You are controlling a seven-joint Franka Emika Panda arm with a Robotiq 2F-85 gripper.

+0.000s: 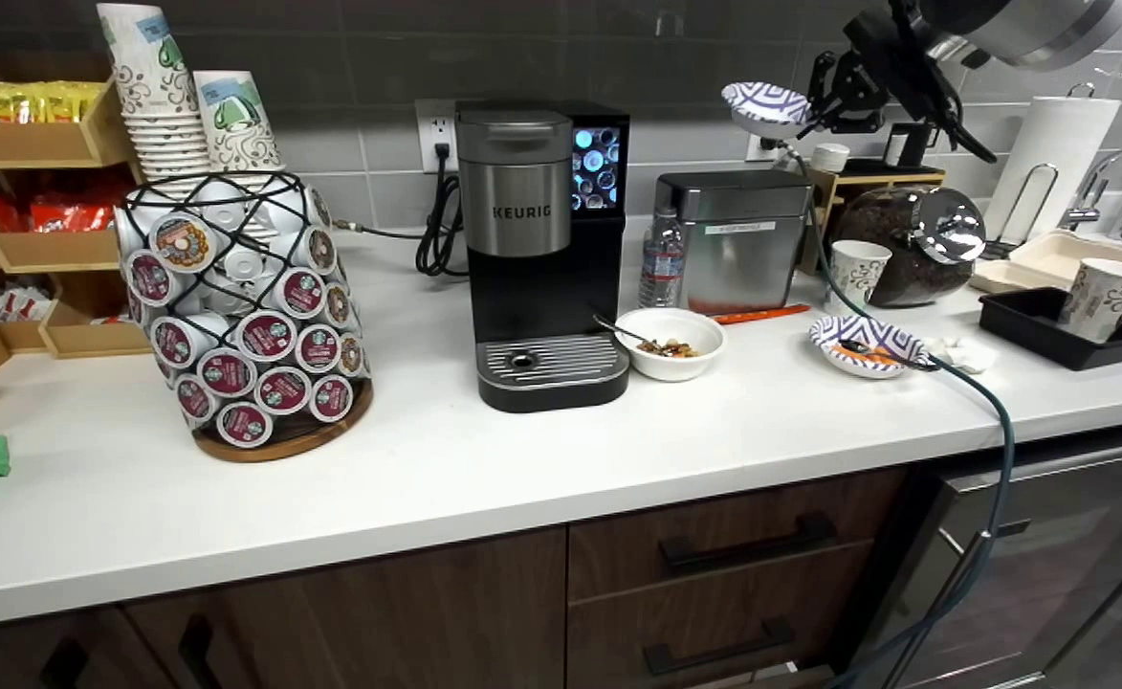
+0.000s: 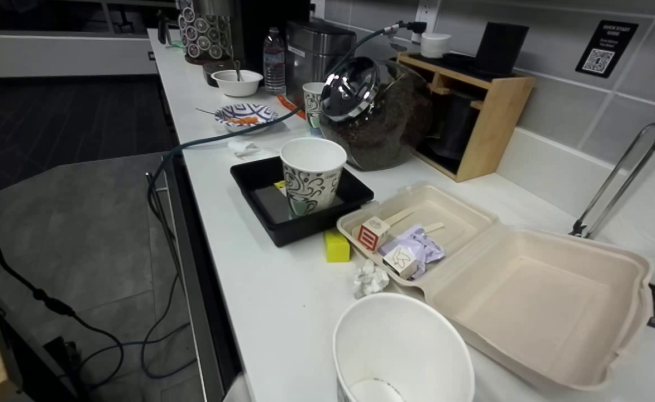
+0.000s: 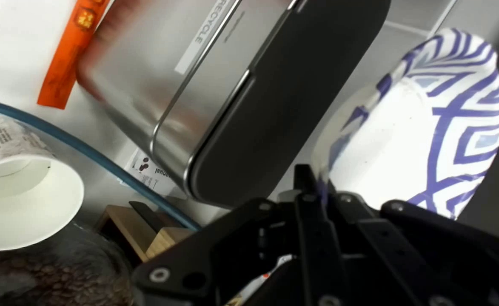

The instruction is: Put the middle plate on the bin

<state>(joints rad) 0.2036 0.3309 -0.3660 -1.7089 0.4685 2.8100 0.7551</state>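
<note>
The plate (image 3: 466,106), white with blue lines and a wavy rim, was up off the counter (image 1: 407,478), its edge pinched between the tips of the gripper (image 3: 318,185). In an exterior view it showed above the steel bin (image 1: 752,256) and apart from it; whether it was squarely over the top could not be told. In the wrist view the bin's label (image 3: 202,36) read RECYCLE, running up to the top edge. Just beside the bin lay an orange strip (image 3: 68,59) with a yellow character too blurred to read. A printed paper (image 3: 147,170), partly hidden behind a blue cord (image 3: 83,148), seemed to carry the word "manual" upside down. The coffee machine (image 1: 532,292) was marked KEURIG. A wall card (image 2: 607,47) said QUICK START GUIDE above a square code (image 2: 601,61), the smaller print too fine to read. Lettering on the water bottle (image 1: 661,263) and the coffee pods (image 1: 267,335) could not be made out.

Where the rim went in between the tips, it was blurred. The arm (image 1: 1024,31) was cut off by the top edge in an exterior view. In the wrist view a paper cup (image 3: 15,199) ran off at the left, and the bean jar (image 3: 58,276) showed only in part below it.
</note>
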